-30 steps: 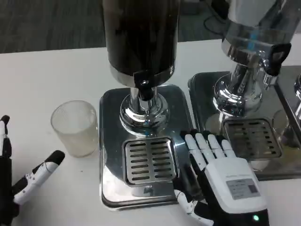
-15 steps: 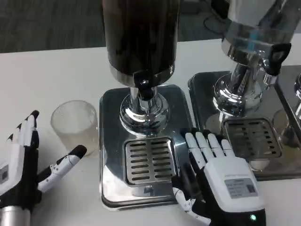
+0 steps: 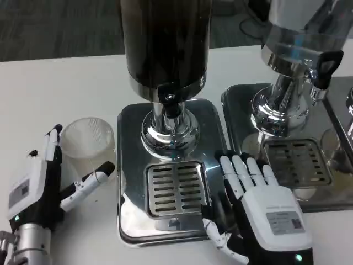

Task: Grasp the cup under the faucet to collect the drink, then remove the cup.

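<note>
At lower left of the frame the left hand [image 3: 41, 190] is open, its fingers spread around the near side of the clear cup [image 3: 88, 144] without a firm grip. The cup stands upright on the white bench [image 3: 55, 88], left of the dispenser's steel drip tray [image 3: 172, 187], not under the faucet [image 3: 170, 102]. At lower right the right hand [image 3: 259, 212] lies flat and open on the tray's edge.

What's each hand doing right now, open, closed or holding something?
Left hand: open, fingers spread beside the cup, not gripping it.
Right hand: open, lying flat on the dispenser base, holding nothing.
</note>
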`<state>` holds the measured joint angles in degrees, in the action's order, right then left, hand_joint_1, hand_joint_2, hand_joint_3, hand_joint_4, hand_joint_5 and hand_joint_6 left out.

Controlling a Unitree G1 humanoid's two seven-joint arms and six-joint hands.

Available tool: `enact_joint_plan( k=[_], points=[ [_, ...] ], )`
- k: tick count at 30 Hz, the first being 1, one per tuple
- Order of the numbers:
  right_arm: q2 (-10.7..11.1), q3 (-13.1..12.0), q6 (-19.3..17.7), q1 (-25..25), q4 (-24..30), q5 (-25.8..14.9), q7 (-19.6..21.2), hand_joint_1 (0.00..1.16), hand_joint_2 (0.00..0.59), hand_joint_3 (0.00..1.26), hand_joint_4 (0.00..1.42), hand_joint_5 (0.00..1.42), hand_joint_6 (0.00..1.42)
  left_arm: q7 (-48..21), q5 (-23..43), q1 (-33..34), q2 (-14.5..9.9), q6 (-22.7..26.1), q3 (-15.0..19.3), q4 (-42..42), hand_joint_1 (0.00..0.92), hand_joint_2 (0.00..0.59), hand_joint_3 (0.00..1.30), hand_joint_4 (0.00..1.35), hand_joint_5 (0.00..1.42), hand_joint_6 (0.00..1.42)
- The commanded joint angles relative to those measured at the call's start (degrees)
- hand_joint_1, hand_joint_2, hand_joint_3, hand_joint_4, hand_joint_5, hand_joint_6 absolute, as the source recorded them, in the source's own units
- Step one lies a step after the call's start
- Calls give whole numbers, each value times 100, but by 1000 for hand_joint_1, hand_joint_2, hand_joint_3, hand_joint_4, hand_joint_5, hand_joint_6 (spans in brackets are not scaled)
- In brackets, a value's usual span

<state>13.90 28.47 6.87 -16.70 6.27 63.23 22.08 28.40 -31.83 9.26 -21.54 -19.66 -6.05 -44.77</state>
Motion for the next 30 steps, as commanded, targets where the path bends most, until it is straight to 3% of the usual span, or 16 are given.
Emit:
enact_joint_plan(
  k=[1,11,20,30],
  points=[
    [-22,-23,67,-108,64,-6,107,205,411,0,0,0,0,139,9,231,-80,-290,-127,-315,41,0,0,0,153,56],
    [-94,-37,175,-207,178,21,107,210,407,0,0,0,0,203,16,582,-111,-503,-298,-650,64,2,0,10,271,214],
    [-129,-96,210,-269,231,-32,86,221,408,0,0,0,23,406,-64,714,-96,-580,-445,-793,214,65,130,223,502,492],
    [-105,-134,162,-252,221,-70,40,237,408,0,0,0,55,794,-104,668,-135,-497,-525,-835,308,115,227,359,630,570]
  ],
)
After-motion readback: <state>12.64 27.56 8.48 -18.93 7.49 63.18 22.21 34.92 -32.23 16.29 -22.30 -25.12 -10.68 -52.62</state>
